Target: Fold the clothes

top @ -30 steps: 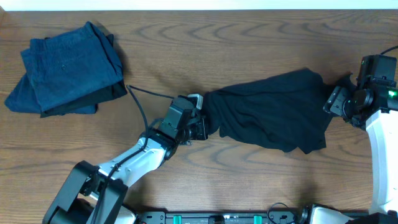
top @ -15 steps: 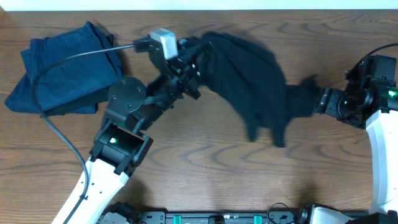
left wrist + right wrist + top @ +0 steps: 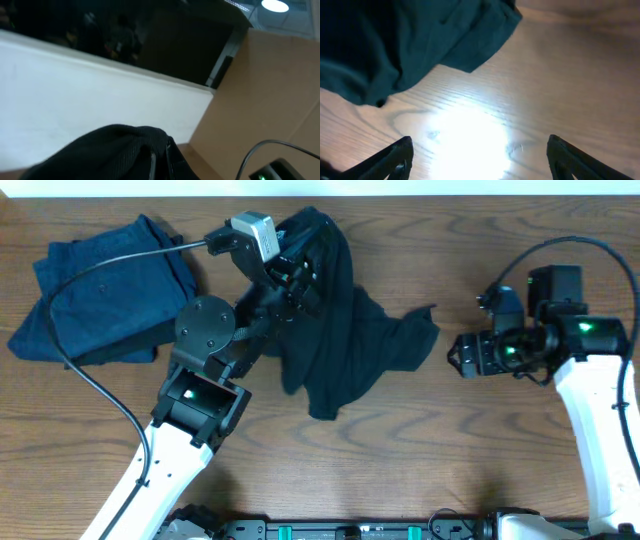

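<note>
So, left to right: folded blue pile (image 3: 100, 290) sits at the far-left of the counter (image 3: 450, 470), apparently done, with something darker under it; it hasn't moved over the last second. Left tool (image 3: 297, 277) has swung up and toward the back edge, next to the pile. A second ago it was low at mid-counter, gripping the black T-shirt (image 3: 350, 345) as it lay there. It reads as clamped on a bunched edge of the shirt. The overhead shows the cloth hanging from it, and the left wrist cam points up at the wall with only a dark hump of fabric (image 3: 115, 150) at the bottom of frame, so the jaws themselves aren't visible. The shirt is no longer lying flat. It's crumpled, upper part lifted, the rest trailing down to centre-counter with a sleeve sticking out to the right. Right tool (image 3: 460, 358) has stayed open and moved inward. It's now near that sleeve but not touching. The wrist cam shows its fingers (image 3: 390, 160) wide apart over bare wood, nothing between them. Net: only the left tool has a grip and this shirt isn't folded yet. My read is that the right arm needs a corner grasp so the shirt can be spread again.
</note>
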`<action>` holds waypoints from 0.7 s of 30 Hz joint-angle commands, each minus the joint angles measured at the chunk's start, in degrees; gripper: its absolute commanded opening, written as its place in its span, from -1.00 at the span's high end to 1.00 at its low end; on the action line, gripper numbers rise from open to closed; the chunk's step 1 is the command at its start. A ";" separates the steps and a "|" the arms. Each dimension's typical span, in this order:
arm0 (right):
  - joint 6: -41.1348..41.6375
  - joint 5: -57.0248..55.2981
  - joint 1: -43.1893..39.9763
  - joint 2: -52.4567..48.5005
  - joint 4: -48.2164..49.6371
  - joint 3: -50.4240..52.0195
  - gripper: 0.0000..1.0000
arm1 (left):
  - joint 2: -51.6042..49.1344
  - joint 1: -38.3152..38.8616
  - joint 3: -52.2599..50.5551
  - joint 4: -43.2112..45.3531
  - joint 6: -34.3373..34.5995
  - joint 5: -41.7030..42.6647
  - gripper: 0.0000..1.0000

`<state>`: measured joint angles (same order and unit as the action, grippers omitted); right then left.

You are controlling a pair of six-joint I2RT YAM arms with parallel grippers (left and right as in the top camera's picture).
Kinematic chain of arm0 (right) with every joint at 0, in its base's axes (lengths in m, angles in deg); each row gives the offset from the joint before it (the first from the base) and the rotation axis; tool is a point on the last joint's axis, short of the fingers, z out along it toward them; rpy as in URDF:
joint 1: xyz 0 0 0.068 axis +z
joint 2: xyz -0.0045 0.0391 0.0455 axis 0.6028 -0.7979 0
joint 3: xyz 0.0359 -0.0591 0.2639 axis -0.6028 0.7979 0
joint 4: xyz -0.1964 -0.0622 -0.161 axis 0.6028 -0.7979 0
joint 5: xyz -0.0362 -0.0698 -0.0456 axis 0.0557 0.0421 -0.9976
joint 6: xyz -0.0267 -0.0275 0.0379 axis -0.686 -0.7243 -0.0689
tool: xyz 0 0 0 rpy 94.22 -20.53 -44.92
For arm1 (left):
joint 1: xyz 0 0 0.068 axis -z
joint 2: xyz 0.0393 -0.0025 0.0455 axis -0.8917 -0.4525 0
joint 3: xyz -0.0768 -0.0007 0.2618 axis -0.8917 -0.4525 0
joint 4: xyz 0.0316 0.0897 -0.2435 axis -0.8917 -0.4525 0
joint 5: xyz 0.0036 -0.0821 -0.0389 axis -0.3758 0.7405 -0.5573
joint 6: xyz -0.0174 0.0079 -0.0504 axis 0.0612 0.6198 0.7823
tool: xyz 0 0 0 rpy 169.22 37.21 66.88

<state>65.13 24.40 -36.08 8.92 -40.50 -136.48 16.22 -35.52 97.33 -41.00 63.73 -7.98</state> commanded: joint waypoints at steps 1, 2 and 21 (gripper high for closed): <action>4.76 -4.76 2.16 -1.70 1.73 -0.57 -0.64 | 1.44 -0.20 4.57 1.31 -3.45 -1.84 0.88; 4.74 -4.02 2.58 -2.43 2.23 -0.57 -0.63 | 1.44 -0.20 4.61 1.33 -3.45 -1.86 0.88; 21.75 -2.71 14.10 -29.99 27.12 -0.57 -0.62 | 1.49 -0.31 4.61 -1.99 -7.56 -3.58 0.88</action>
<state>80.93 21.84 -23.03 -18.40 -14.49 -136.50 16.47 -35.57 99.43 -43.93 58.50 -10.43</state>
